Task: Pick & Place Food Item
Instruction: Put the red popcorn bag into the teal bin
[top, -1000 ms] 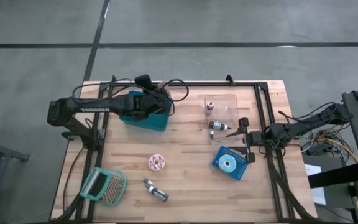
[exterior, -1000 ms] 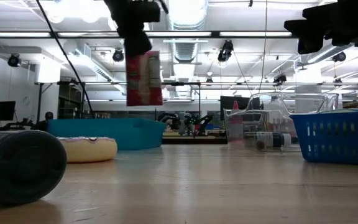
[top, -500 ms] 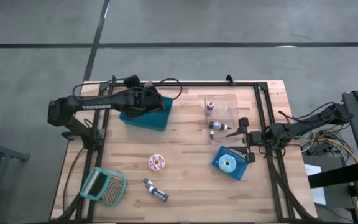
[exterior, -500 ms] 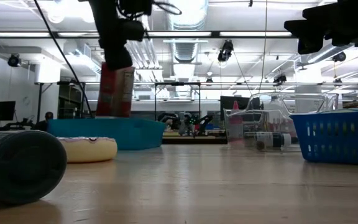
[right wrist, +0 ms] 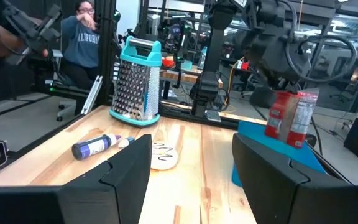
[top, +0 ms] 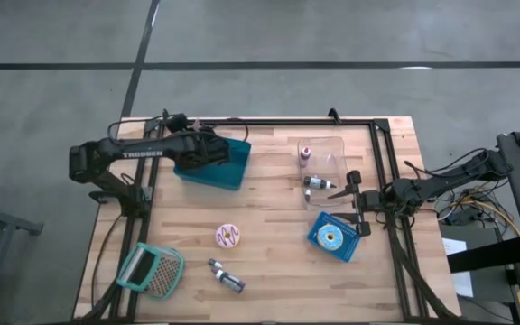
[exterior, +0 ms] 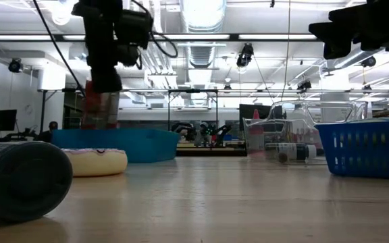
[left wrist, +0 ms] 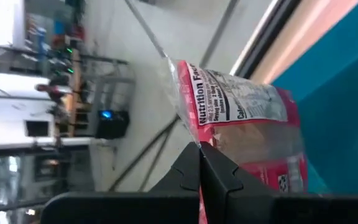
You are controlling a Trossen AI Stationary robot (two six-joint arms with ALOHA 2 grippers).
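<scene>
Hanging upright from the left gripper (left wrist: 199, 163), pinched tight, the red snack bag (left wrist: 241, 118) sits just above the teal bin (top: 219, 165).

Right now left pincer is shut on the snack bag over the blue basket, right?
Not the blue basket: the left pincer holds the snack bag over the teal bin. The high view shows it; the pincer is shut on the bag.
</scene>
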